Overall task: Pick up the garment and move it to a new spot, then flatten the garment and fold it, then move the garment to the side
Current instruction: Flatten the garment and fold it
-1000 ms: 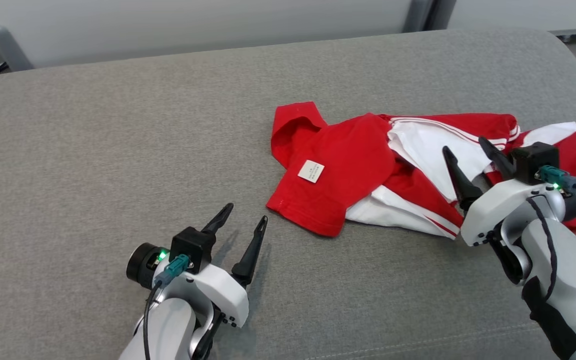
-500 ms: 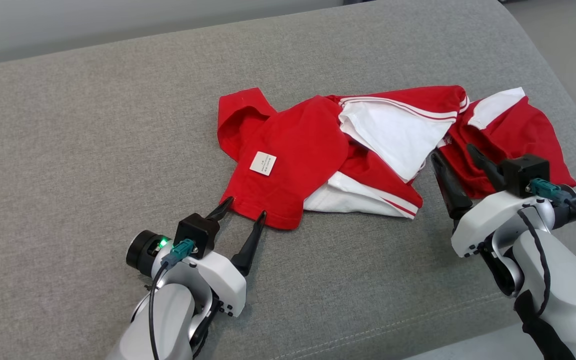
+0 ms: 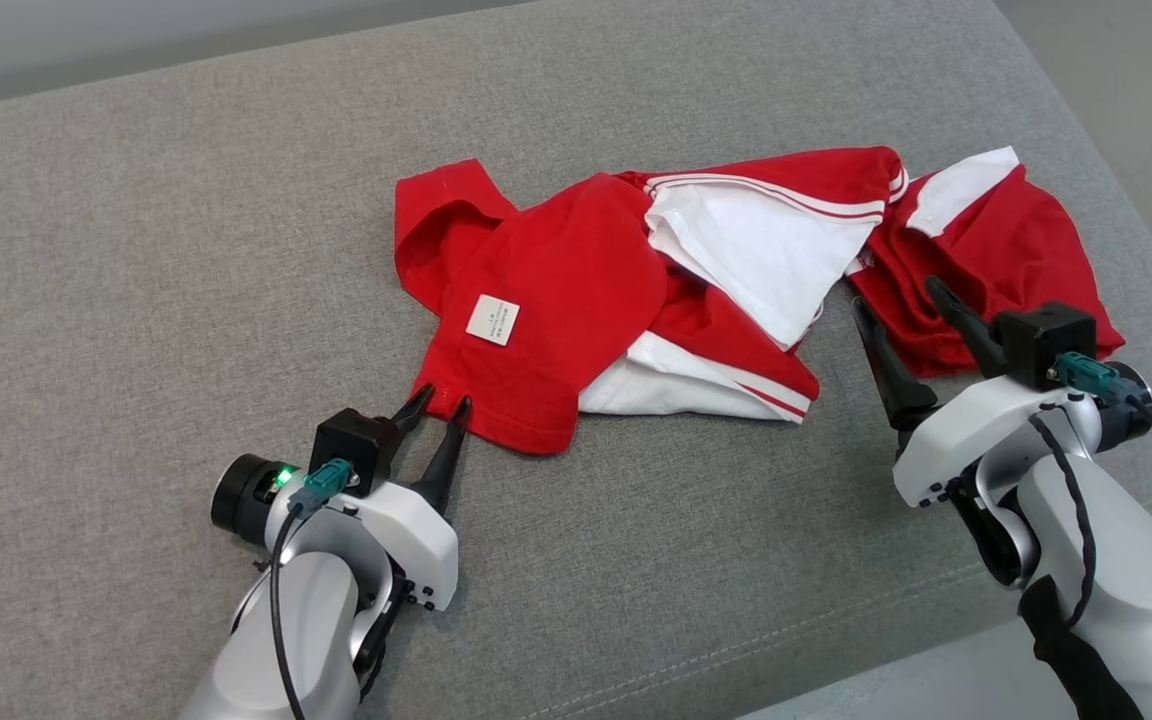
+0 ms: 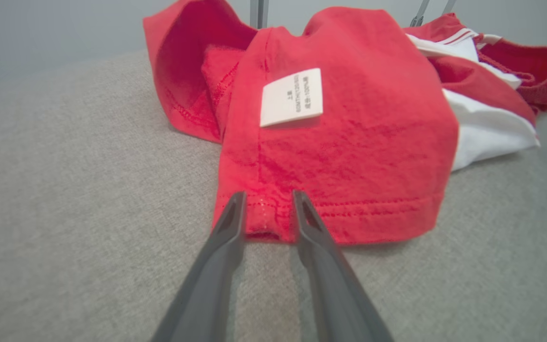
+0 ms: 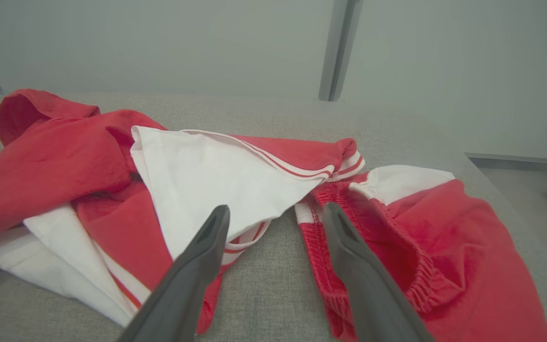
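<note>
Roughly crumpled, the red-and-white garment (image 3: 556,290) lies on the grey cushion (image 3: 186,250), toward its right side, with a white label (image 3: 493,319) showing on its red left part. At the near hem corner sits the left gripper (image 3: 444,397) — jaws about half open, the hem's corner between the fingertips; whether they truly pinch it I cannot tell. Over the garment's right part hangs the right gripper (image 3: 894,294) — jaws wide apart, holding nothing.
</note>
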`<state>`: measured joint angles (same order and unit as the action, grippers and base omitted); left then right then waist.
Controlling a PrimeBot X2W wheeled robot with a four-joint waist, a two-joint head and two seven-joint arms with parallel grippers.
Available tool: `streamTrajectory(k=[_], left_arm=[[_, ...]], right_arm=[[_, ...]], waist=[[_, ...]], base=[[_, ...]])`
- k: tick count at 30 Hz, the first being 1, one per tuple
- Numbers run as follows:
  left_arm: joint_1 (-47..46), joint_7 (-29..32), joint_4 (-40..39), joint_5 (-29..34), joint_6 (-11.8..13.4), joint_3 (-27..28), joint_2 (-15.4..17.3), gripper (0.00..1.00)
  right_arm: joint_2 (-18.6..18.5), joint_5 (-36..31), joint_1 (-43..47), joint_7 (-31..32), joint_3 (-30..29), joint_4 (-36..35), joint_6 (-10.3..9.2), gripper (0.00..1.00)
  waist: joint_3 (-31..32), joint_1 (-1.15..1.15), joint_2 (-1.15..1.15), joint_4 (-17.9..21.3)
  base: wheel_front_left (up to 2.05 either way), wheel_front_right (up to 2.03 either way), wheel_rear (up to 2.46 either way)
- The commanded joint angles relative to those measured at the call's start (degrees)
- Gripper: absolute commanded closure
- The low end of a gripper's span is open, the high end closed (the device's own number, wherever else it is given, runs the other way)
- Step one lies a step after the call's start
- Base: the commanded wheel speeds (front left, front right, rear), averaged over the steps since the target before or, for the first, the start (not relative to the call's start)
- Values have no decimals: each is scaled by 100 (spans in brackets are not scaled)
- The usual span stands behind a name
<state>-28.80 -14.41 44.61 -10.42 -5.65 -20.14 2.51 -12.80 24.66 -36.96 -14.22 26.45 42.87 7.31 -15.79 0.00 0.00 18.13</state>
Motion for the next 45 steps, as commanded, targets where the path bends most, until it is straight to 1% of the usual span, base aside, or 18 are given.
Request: streamTrajectory(k=[1,11,12,13,14,16,19,21,22,23,25,26,27,28,32,36,40,45], left_arm=[[-227,-59,-80,73,41,181,46,51],[-415,-59,507,218,208,290,60,50],[-431,-59,520,225,207,295,60,46],[-445,-59,548,239,207,292,59,30],[-455,-59,575,250,201,287,59,23],[-475,-59,640,271,188,269,58,19],[-515,-59,747,312,166,216,56,24],[-549,-59,798,335,169,181,54,34],[-549,-59,798,335,169,181,54,34],[-564,-59,833,342,164,162,52,52],[-596,-59,920,353,160,128,50,64],[-612,-59,1008,364,156,101,50,83],[-632,-59,1069,364,154,85,49,97],[-646,-59,1120,371,150,62,48,100],[-665,-59,1184,333,140,43,45,100],[-585,-59,647,255,266,228,105,100],[-323,-59,48,241,386,445,261,100],[29,-59,-426,230,476,713,440,100]], right_arm=[[-10,-33,87,-77,28,-166,18,0],[9,-36,83,-77,-67,-227,18,0],[13,-36,82,-77,-73,-232,18,0],[16,-39,84,-77,-77,-237,18,0],[21,-41,90,-77,-76,-239,18,0],[30,-40,95,-77,-69,-245,18,0],[32,-42,96,-77,-63,-243,18,0],[37,-41,89,-77,-68,-241,18,0],[37,-41,89,-77,-68,-241,18,0],[40,-45,86,-77,-68,-241,18,0],[50,-49,83,-78,-71,-239,18,0],[55,-51,83,-78,-73,-237,18,0],[58,-49,82,-78,-77,-235,18,0],[56,-49,80,-78,-84,-234,18,0],[43,-45,92,-78,-156,-259,18,0],[47,-27,151,-78,-211,-277,18,0],[73,29,266,-78,-194,-206,18,0],[119,196,446,-78,-196,-42,18,0]], waist=[[-8,0,0,14],[-3,0,0,49],[-6,0,0,51],[-8,0,0,54],[-8,0,0,58],[-16,0,0,70],[-23,0,0,94],[-23,0,0,116],[-23,0,0,116],[-22,0,0,128],[-17,0,0,150],[-11,0,0,161],[-6,0,0,168],[-1,0,0,173],[57,0,0,117],[160,0,0,-62],[319,0,0,-348],[513,0,0,-787]], base=[[0,0,0],[0,0,0],[0,0,0],[0,0,0],[0,0,0],[0,0,0],[0,0,0],[0,0,0],[0,0,0],[0,0,0],[0,0,0],[0,0,0],[0,0,0],[0,0,0],[0,0,0],[0,0,0],[0,0,0],[0,0,0]])
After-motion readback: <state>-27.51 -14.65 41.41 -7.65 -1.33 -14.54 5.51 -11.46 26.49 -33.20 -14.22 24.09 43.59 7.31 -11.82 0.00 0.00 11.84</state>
